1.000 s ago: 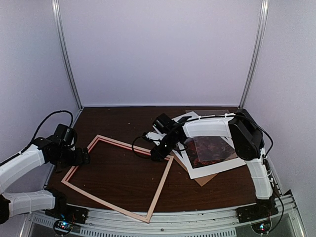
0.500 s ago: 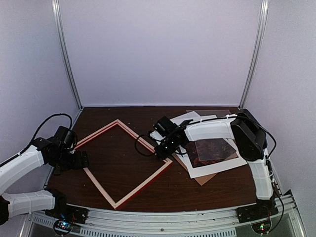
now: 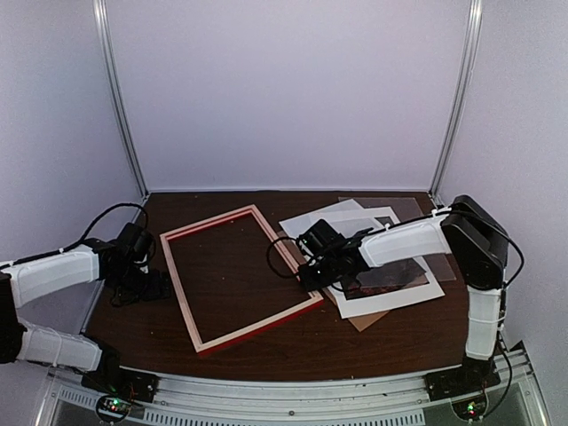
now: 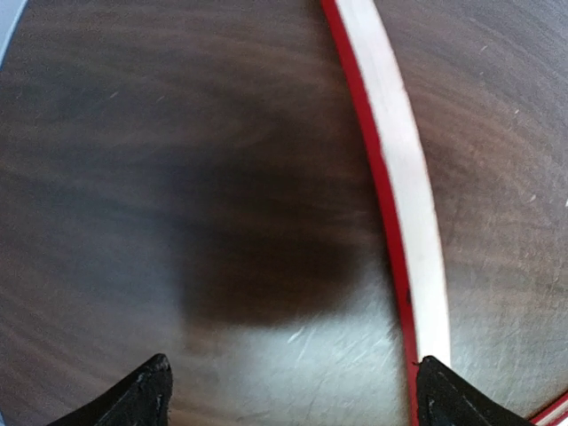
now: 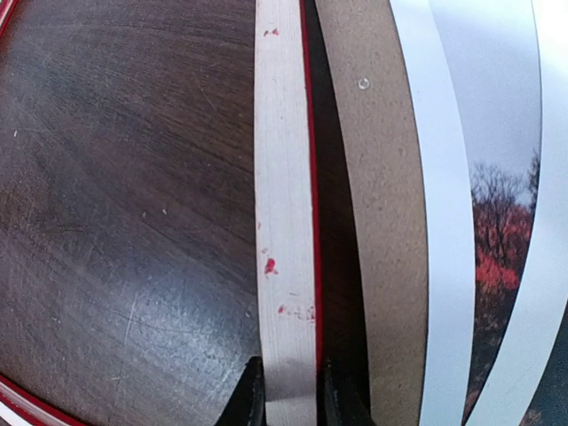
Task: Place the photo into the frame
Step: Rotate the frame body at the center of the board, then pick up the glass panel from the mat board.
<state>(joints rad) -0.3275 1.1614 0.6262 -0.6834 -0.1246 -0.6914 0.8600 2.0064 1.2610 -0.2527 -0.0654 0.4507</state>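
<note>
While the right gripper [image 5: 288,386] pinches the frame [image 5: 284,177], the left gripper [image 4: 288,386] gapes, photo [image 5: 497,240] seemingly outside it

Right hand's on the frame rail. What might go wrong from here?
The right hand pinches one thin rail of the frame; it may slip or pivot. That rail lies beside the backing board, so dragging it could shove the board and photo. The left hand is open, steadying nothing.

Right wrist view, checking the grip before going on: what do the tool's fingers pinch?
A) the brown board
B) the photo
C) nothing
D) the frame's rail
D: the right tool pinches the frame by its pale rail; the photo lies off to the side.
</note>
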